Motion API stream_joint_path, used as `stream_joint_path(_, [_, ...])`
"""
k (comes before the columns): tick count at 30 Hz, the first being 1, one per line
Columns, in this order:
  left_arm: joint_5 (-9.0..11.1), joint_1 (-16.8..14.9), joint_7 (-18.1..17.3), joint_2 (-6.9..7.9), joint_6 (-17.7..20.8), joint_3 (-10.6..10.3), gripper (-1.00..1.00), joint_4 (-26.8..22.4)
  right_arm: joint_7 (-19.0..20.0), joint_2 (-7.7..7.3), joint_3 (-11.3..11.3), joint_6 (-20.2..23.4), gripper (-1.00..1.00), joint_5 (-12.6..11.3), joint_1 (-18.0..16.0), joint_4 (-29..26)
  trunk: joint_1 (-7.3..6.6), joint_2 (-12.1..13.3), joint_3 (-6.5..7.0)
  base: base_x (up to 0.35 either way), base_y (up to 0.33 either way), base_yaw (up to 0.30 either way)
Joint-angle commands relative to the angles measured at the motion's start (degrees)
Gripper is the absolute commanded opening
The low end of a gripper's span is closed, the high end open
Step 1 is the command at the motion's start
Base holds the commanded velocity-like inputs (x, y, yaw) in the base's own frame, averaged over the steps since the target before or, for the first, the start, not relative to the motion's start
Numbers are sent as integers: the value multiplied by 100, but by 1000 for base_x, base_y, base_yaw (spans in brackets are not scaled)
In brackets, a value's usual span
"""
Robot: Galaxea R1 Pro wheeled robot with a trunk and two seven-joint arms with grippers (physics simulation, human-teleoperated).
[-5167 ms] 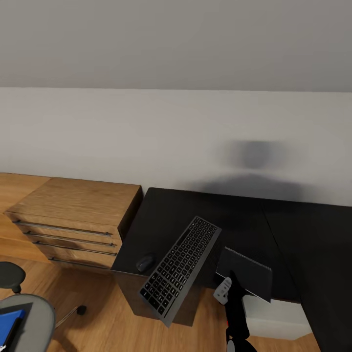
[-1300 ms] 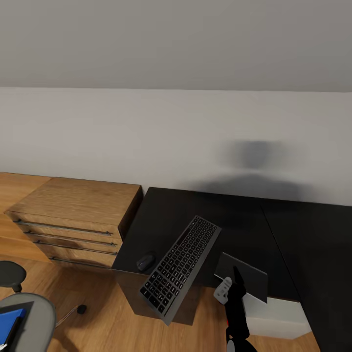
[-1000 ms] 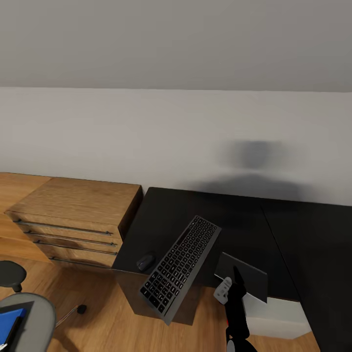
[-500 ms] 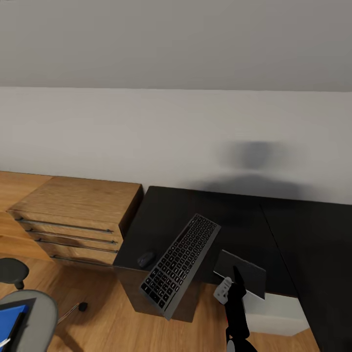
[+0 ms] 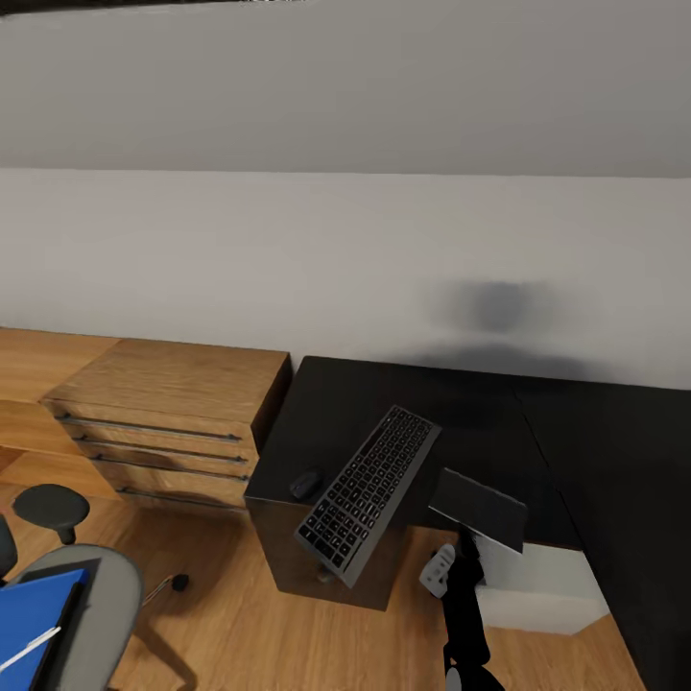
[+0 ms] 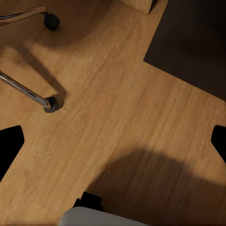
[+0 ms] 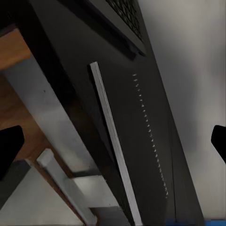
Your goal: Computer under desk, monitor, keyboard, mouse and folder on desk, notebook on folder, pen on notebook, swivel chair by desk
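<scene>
The keyboard [image 5: 369,489] lies slantwise on the black desk [image 5: 499,427], its near end hanging over the front edge. Left of it sits the small black mouse [image 5: 305,483]. To its right the dark notebook [image 5: 478,509] rests at the desk's edge; its binding dots show on the notebook [image 7: 146,127] in the right wrist view. My right gripper [image 5: 466,549] is just below and in front of it, open [image 7: 113,141]. At lower left, the swivel chair [image 5: 101,614] carries the blue folder [image 5: 34,624] and the white pen [image 5: 29,648]. My left gripper [image 6: 113,141] is open over the floor.
A light wooden drawer chest [image 5: 163,422] stands against the desk's left side. The chair's chrome legs [image 6: 23,89] and a caster [image 6: 51,104] spread over the wooden floor [image 6: 122,117]. A white wall [image 5: 345,259] runs behind the desk.
The whole head view has shifted, bringing more of the chair, the folder and the pen into sight. Keyboard, mouse and notebook keep their places on the desk; the right arm holds its pose.
</scene>
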Motion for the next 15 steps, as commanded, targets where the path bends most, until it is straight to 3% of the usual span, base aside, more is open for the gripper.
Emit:
stream_joint_path(1, [55,-3,-56,-1,-8,20,100,4,-25,-5,22,60,100,30,-5,-2,-2,-4,-6,-217,169,0])
stream_joint_path(7, [55,-3,-53,-1,-10,20,100,4,-25,-5,22,60,100,30,-5,1,-2,-4,-6,-202,174,0])
stream_joint_path(15, [55,-3,-52,-1,-15,20,100,4,-25,2,28,60,100,30,-5,4,-2,-4,-6,-57,53,0])
